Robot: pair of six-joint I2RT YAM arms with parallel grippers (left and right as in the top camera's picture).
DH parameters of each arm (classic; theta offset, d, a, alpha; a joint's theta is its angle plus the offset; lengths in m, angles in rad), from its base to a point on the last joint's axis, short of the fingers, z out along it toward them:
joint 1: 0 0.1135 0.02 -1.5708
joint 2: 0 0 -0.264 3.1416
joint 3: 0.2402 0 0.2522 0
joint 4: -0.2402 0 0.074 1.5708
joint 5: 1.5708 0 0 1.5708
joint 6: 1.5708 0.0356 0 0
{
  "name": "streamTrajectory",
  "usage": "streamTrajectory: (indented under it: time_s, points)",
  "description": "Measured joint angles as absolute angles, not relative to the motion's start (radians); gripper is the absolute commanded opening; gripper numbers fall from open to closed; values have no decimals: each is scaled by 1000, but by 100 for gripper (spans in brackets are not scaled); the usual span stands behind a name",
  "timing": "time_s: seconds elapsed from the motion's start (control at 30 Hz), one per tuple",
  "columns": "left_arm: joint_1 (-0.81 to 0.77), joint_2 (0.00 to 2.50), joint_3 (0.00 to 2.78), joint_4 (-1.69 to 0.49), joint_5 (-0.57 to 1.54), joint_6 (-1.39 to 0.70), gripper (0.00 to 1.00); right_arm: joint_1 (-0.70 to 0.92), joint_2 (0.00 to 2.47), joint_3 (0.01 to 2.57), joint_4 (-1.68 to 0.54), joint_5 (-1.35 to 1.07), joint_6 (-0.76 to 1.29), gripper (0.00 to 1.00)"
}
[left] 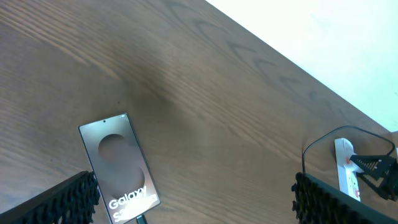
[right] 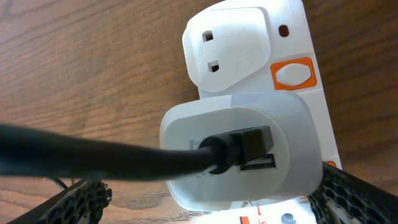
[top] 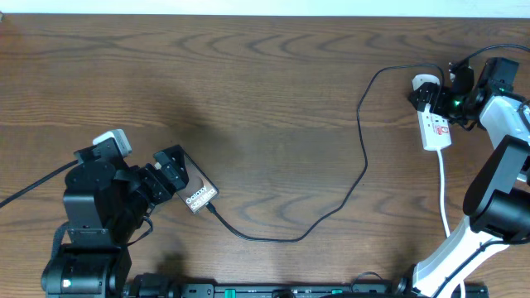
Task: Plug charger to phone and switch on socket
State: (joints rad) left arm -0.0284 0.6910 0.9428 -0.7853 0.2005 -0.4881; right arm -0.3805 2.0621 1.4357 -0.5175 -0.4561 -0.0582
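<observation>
Right end effector (right: 211, 190) spread wide, pinching nothing, hovering at the socket (top: 435, 126). Strip's long axis runs straight ahead of it, w/ orange switch (right: 295, 73) just beyond the adapter. Right arm nearer. Phone (left: 118, 165) sits well apart from socket, by the spread left end effector (left: 196, 199); charger (top: 356, 165) tip looks seated. Screen reads "Galaxy".

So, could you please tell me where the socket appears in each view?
Overhead: the socket lies far right, upper half.
Left wrist: small, in the bottom right corner.
Right wrist: close up, filling the right side.
Shared landmark: the black charger cable leading to it.
</observation>
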Motion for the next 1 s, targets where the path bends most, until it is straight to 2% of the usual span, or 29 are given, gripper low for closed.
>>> streamTrajectory:
  time_s: [0.67, 1.0]
  points:
    - [-28, 691, 943, -785, 200, -488, 98, -360, 2062, 1425, -477, -410, -36, 99]
    - [-28, 691, 943, -786, 200, -488, 98, -367, 2033, 1431, -561, -410, -27, 99]
